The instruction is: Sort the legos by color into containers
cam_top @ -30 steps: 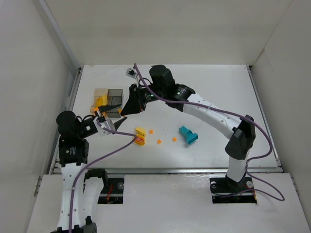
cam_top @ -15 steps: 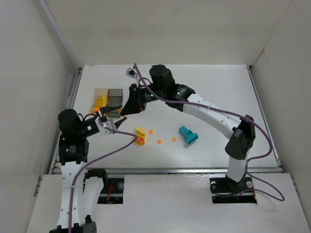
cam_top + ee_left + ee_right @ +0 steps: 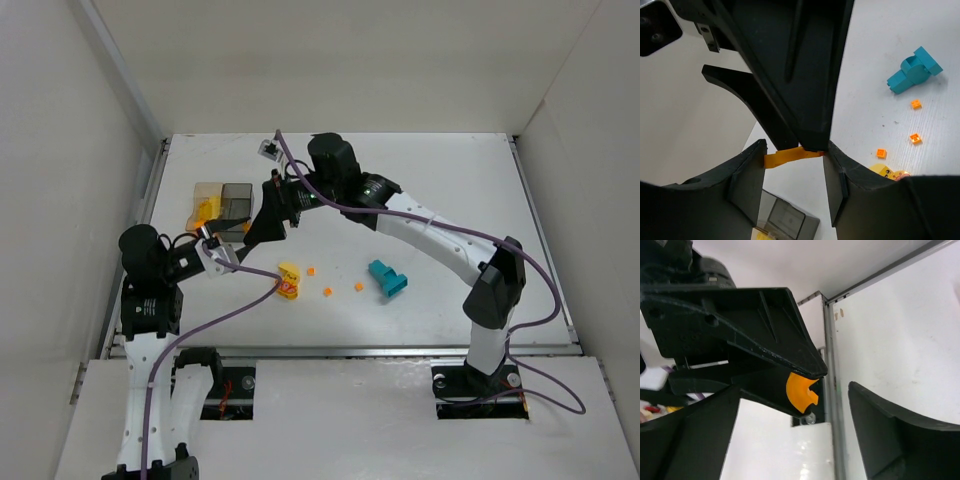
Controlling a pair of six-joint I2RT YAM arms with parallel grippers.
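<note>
One orange lego [image 3: 785, 157] is clamped in the left pincer [image 3: 795, 148], with the right pincer [image 3: 252, 234], spread apart, crowding it.

No legible txt, labels, brand names or nos. in any view. Red marks on the small yellow plastic lego piece [image 3: 288, 272] on the table are too small to read.
</note>
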